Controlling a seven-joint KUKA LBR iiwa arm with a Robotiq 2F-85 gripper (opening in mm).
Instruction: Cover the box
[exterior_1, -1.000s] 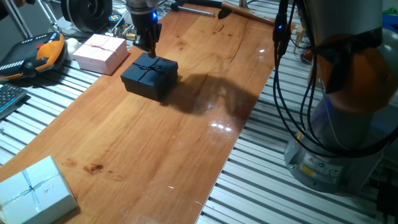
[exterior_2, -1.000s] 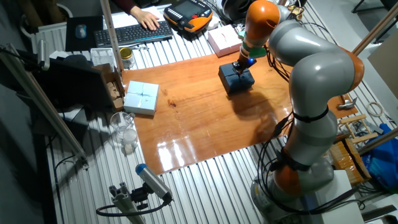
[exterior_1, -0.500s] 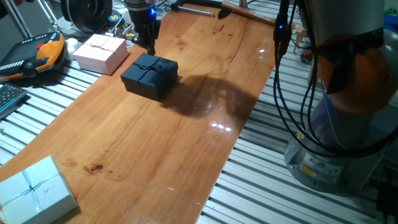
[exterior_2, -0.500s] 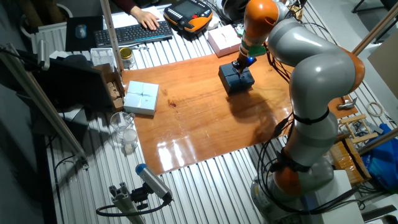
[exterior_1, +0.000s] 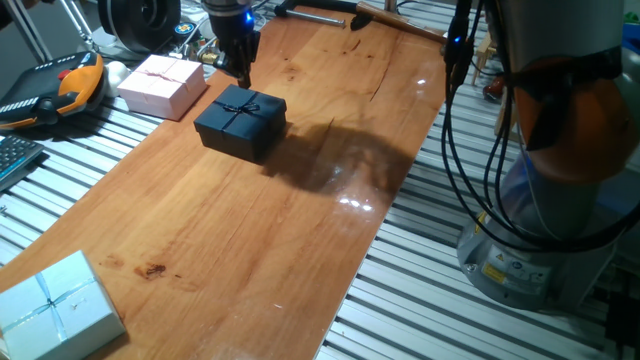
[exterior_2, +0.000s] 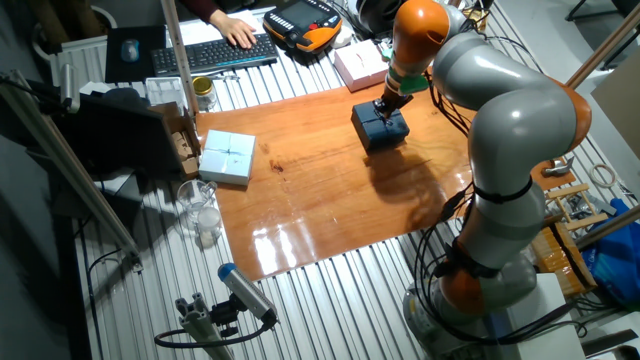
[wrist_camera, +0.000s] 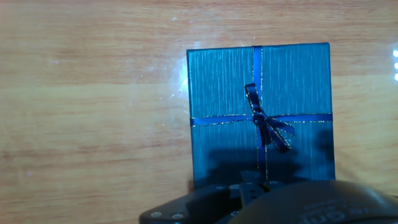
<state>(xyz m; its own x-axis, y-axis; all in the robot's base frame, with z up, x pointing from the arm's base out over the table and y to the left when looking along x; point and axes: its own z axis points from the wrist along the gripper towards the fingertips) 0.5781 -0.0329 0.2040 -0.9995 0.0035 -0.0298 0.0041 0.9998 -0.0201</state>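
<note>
The black box (exterior_1: 240, 122) stands on the wooden table (exterior_1: 250, 230) at its far left, with its ribboned black lid on top and closed flush. It also shows in the other fixed view (exterior_2: 380, 126). The hand view looks straight down on the lid (wrist_camera: 261, 106) with its blue bow (wrist_camera: 267, 124). My gripper (exterior_1: 240, 72) hangs just above the far edge of the lid, empty and apart from it; it also shows in the other fixed view (exterior_2: 387, 100). The hand view shows only the hand's body, not the fingertips.
A pink ribboned box (exterior_1: 160, 83) lies just left of the black box, off the board. A pale blue ribboned box (exterior_1: 55, 305) lies at the near left corner. A teach pendant (exterior_1: 60, 85) and a keyboard (exterior_2: 215, 55) lie beyond the table edge.
My gripper has not visibly moved above the lid. The box and lid have not moved.
</note>
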